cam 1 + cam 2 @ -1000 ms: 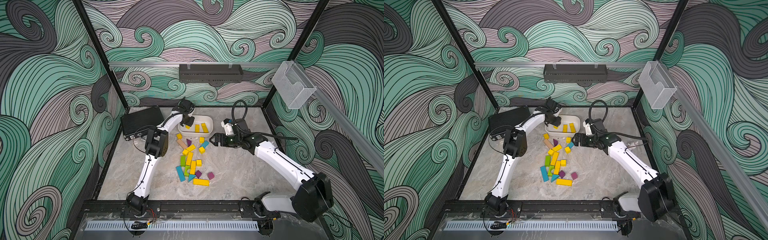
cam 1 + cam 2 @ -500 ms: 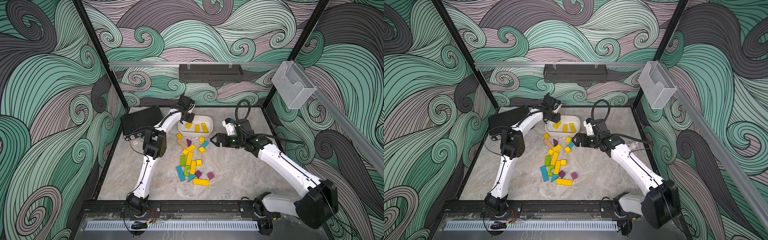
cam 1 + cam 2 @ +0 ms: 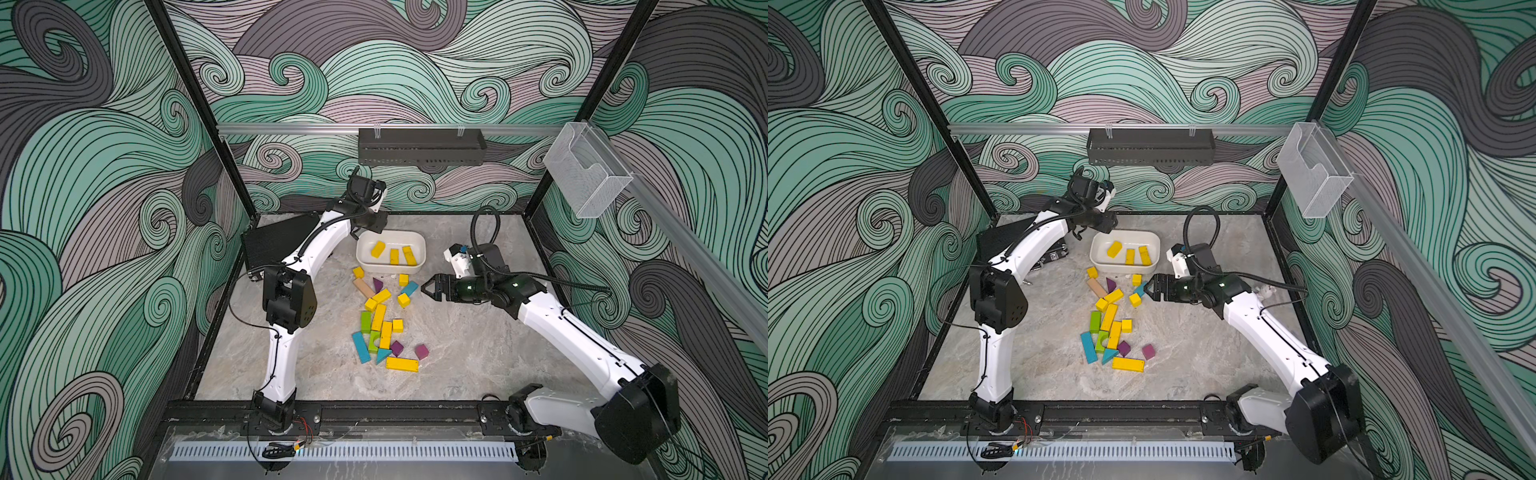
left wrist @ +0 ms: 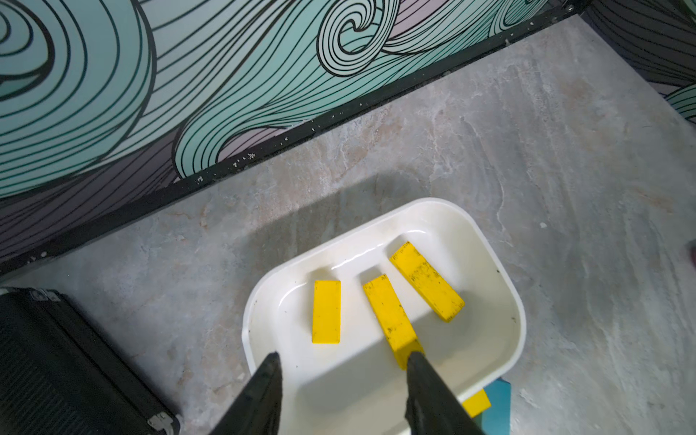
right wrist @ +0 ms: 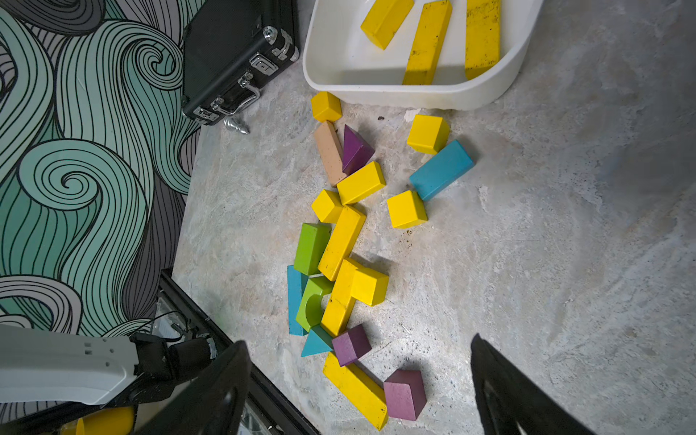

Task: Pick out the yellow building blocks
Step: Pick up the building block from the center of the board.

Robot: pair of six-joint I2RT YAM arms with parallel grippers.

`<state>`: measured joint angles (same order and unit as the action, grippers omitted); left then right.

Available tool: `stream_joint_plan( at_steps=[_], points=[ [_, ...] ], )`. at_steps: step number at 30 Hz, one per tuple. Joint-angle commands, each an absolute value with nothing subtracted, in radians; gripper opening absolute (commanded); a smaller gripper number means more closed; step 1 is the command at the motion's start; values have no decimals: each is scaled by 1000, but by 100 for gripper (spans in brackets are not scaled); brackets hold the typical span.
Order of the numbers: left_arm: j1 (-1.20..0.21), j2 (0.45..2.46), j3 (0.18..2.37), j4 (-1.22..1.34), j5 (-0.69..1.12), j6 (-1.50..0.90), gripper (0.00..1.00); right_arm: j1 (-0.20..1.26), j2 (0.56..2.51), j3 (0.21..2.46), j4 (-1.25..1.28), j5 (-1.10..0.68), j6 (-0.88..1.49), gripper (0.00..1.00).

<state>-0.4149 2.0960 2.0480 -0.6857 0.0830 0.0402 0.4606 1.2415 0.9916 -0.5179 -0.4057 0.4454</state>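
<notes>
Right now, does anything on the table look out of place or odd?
Yes: a small silver metal piece lies loose beside the black case, near its latches. It looks like stray hardware. Nothing else stands out.

Teal-grey swirl walls (image 3: pixel 104 166) all round. Marbled grey bench (image 3: pixel 478 353). Black frame posts (image 3: pixel 195 104). Aluminium rail (image 3: pixel 291 129), black rack (image 3: pixel 419 147) at 12 o'clock; clear plastic holder (image 3: pixel 586 174) at 2 o'clock.

The yellow blocks (image 5: pixel 341 241) sit among other blocks (image 5: pixel 440 169) of lime, blue and purple; the tub (image 5: pixel 414 96) is white, the case (image 5: pixel 226 45) black, the walls (image 5: pixel 75 150) teal-swirled.
</notes>
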Motion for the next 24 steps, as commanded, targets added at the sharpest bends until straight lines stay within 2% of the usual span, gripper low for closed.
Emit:
stream_joint_plan(
  at_steps=[1, 4, 11, 13, 21, 24],
  points=[
    [-422, 1972, 1942, -642, 119, 37, 61, 456, 1214, 973, -550, -450, 443, 88],
    [-422, 1871, 1825, -616, 134, 39, 66, 456, 1201, 961, -554, -467, 448, 85],
    [-423, 1634, 1552, -633, 238, 60, 66, 470, 1183, 917, -536, -488, 477, 68],
    [-424, 1558, 1457, -635, 285, 86, 66, 486, 1180, 910, -528, -483, 486, 66],
    [-434, 1241, 1124, -616, 424, 142, 70, 599, 1192, 893, -536, -374, 497, 65],
    [-446, 1148, 1014, -615, 452, 153, 72, 647, 1195, 874, -526, -318, 501, 70]
  ],
)
